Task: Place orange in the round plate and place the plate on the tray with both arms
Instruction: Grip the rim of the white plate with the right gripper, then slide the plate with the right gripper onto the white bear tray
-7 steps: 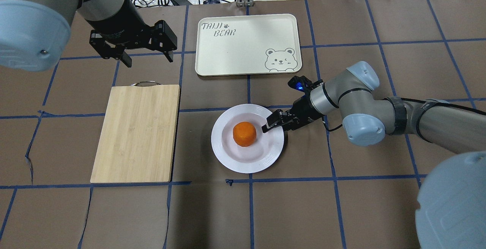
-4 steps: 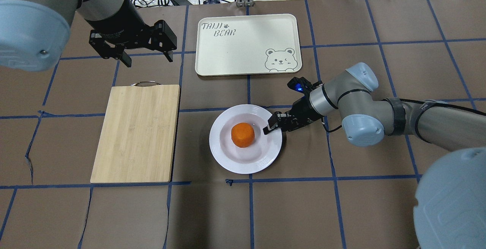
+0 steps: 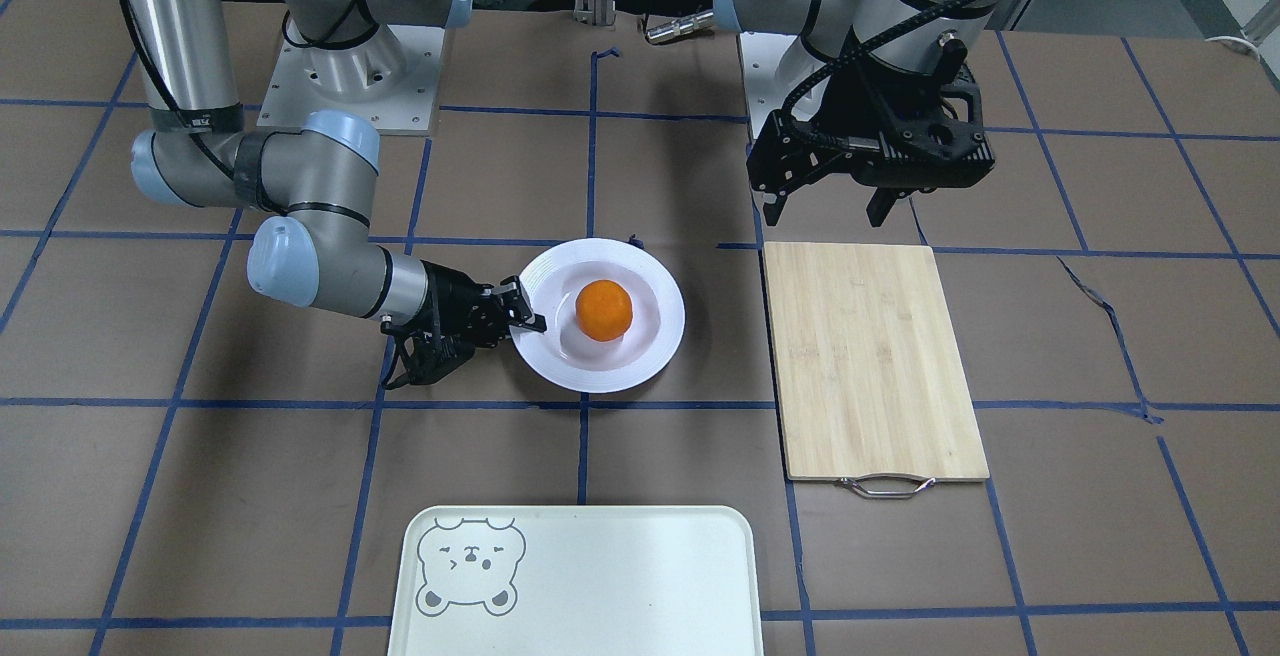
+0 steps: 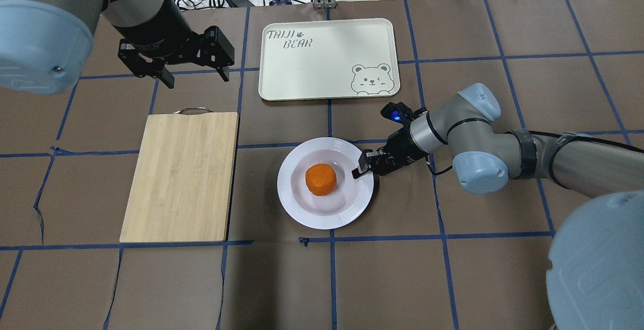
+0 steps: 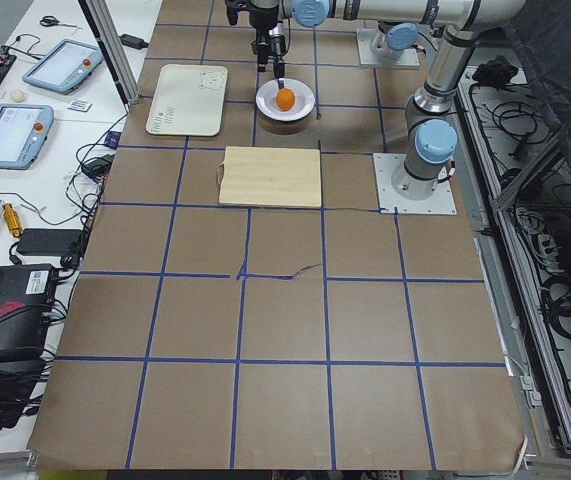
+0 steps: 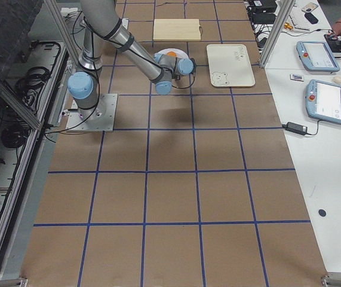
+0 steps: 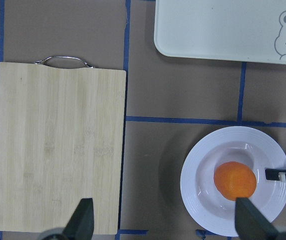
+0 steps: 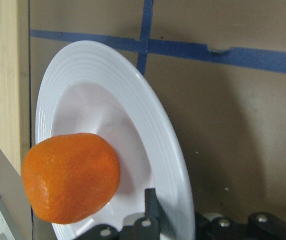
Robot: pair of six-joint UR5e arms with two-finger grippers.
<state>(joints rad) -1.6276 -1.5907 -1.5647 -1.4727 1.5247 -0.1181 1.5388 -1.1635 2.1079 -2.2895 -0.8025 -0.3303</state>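
Observation:
The orange [image 4: 321, 179] rests in the sunken centre of the round plate [image 4: 302, 209], which is on the table's middle. My right gripper [image 4: 359, 171] comes in low from the right and is shut on the plate's right rim. In the right wrist view one finger [image 8: 155, 210] lies on the inner side of the rim [image 8: 97, 105], close beside the orange [image 8: 70, 177]. The tray [image 4: 329, 58] lies flat behind the plate, with nothing on it. My left gripper [image 4: 193, 71] hangs open and holding nothing above the table, beyond the far end of the cutting board.
A bamboo cutting board [image 4: 181, 176] with a metal handle lies left of the plate, a small gap between them. Cables and an aluminium post stand past the table's far edge. In the front view the board [image 3: 875, 356] is right of the plate [image 3: 640, 356].
The plate with the orange has hardly moved, and my right gripper has closed on its rim. The left arm has not moved.

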